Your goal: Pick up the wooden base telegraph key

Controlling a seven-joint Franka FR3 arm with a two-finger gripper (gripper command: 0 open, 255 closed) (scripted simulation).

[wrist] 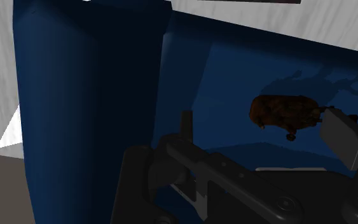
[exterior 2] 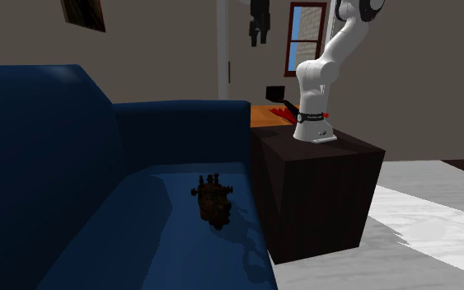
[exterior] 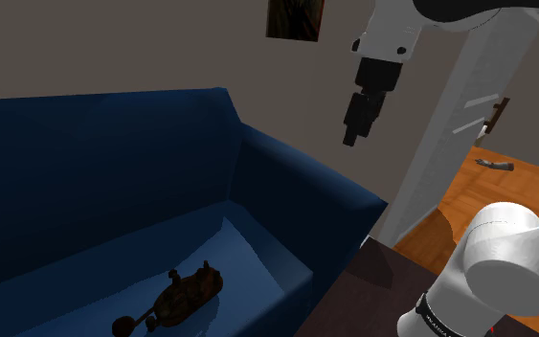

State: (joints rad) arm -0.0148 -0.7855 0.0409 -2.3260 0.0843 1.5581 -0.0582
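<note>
1. Shoulder view: the telegraph key point(exterior: 186, 293), dark brown with a knob on a lever, lies on the seat of a blue sofa point(exterior: 95, 163), near the armrest point(exterior: 305, 191); the gripper point(exterior: 351, 137) hangs high above that armrest, pointing down and well apart from the key; from here I cannot tell how its fingers stand; the white arm point(exterior: 506, 268) rises from the dark stand point(exterior: 363, 287) at the lower right; a wooden floor point(exterior: 487, 206) shows beyond the stand, and a framed picture point(exterior: 296, 19) hangs on the wall.
2. Second exterior view: the key point(exterior 2: 213, 199) rests on the seat cushion close to the armrest end; the stand point(exterior 2: 321, 189) sits just beside the sofa's arm, with the robot's base on top; the gripper point(exterior 2: 257, 37) is at the upper edge, far above the key; a window point(exterior 2: 306, 37) shows on the wall behind.
3. Wrist view: the 2 black fingers point(wrist: 339, 133) stand apart and grip nothing; the key point(wrist: 285, 111) lies on the blue seat beyond them, closer to 1 finger than to the other, touching neither; the armrest point(wrist: 88, 95) runs alongside the seat.
</note>
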